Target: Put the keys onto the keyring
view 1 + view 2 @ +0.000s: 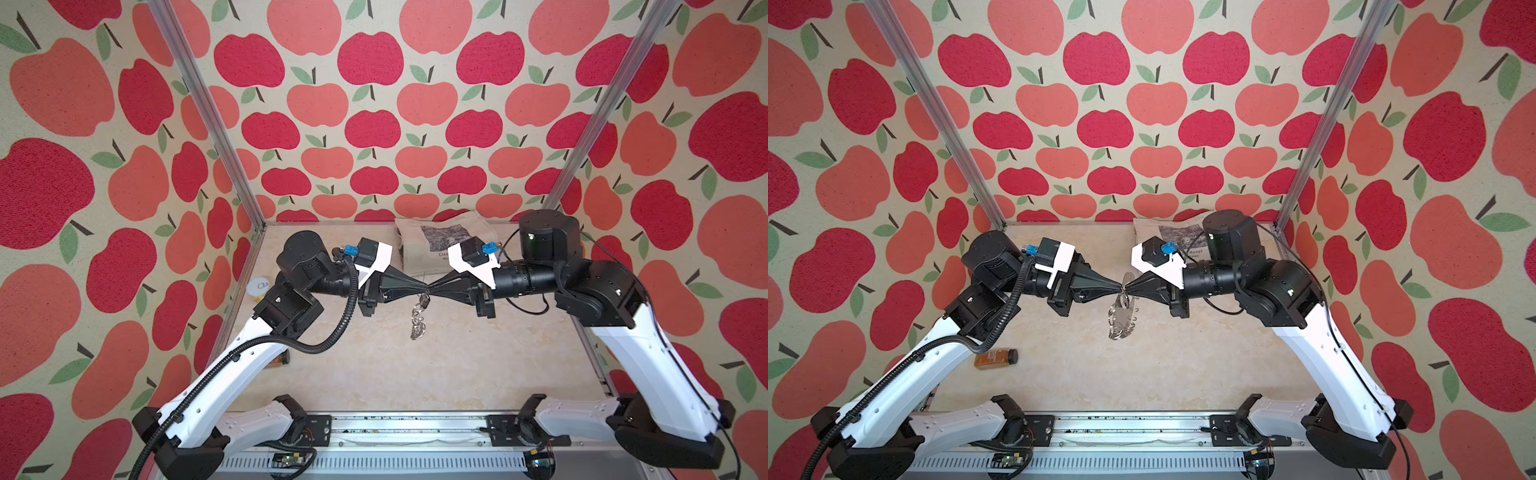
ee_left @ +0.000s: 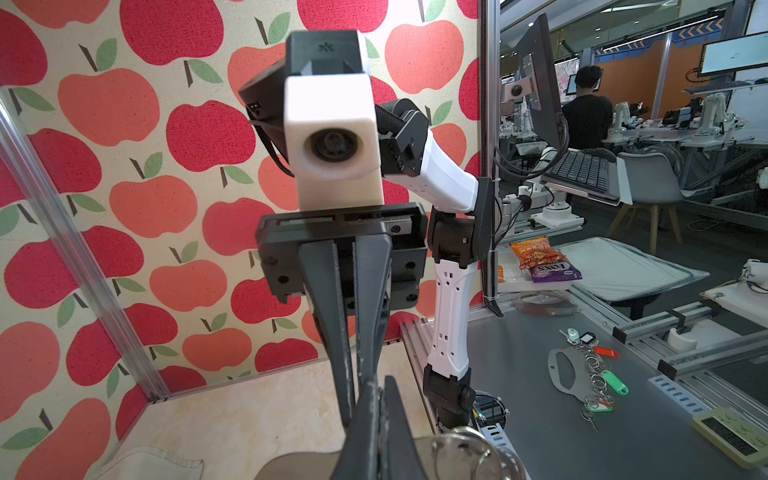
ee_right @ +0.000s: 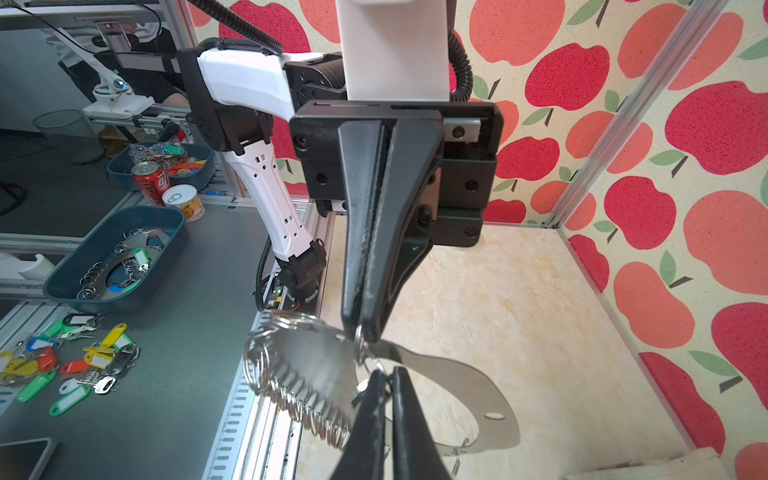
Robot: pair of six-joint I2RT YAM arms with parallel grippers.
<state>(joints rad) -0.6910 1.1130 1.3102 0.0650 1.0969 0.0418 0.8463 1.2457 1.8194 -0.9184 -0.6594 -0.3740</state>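
Tabletop (image 1: 1142, 374), keyring (image 1: 1121, 318) hanging long-axis vertical, left end effector (image 1: 1119, 286), right end effector (image 1: 1127, 287) pinching

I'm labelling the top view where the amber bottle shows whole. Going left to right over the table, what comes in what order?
Bottle → left gripper → right gripper. The keyring hangs under where the two grippers meet, so it has no clear place; the bag overlaps the right gripper too.

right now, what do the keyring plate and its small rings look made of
keyring plate: looks like thin sheet metal, dull grey satin face, crisp cut edge, punched hole.
small rings: likely polished steel wire, bright glints on the coils.
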